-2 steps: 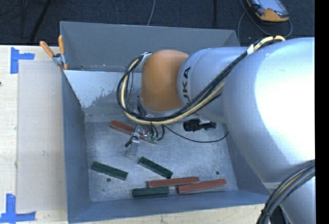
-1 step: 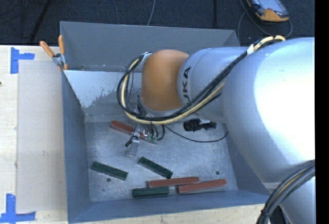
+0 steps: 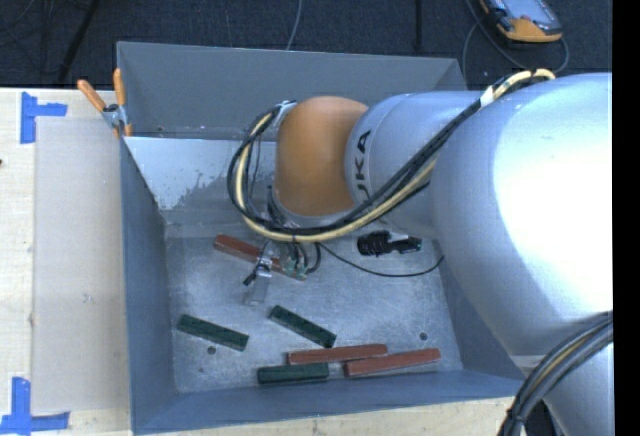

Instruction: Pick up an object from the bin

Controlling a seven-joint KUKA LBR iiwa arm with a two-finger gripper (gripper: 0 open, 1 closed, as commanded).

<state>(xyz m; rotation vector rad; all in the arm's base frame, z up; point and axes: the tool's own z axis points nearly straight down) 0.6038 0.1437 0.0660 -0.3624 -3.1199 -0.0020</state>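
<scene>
Silver-white arm reaches in from the right and covers the bin's right side. Its orange domed wrist cover sits over the back-centre of the floor, and a yellow-and-black cable loop hangs off its left side. Together they hide the floor beneath them.

Grey metal bin: sloped walls, scuffed flat floor. Few loose parts, all lying flat, none stacked.

Along the front wall:
- left long reddish-brown flat bar and right long reddish-brown flat bar, side by side, overlapping lengthwise, apparently touching
- front dark green flat bar, just in front of the left one's left end

Mid-floor:
- tilted dark green flat bar, centre
- left dark green flat bar, well apart from it

Of these five, only the tilted dark green bar is near the tool.

Small black plug-like piece with a thin black lead lies on the floor just beside the arm. Can't tell if it belongs to the robot.

Gripper hangs below the orange cover, left of floor centre. Can't tell whether it is open or closed; nothing is seen in it.

Nearest part is a short reddish-brown flat bar, a thin straight strip on the back-left of the floor, sloping slightly down to the right. It runs behind the gripper body, and its right end shows to the right of it. Contact can't be judged.
</scene>
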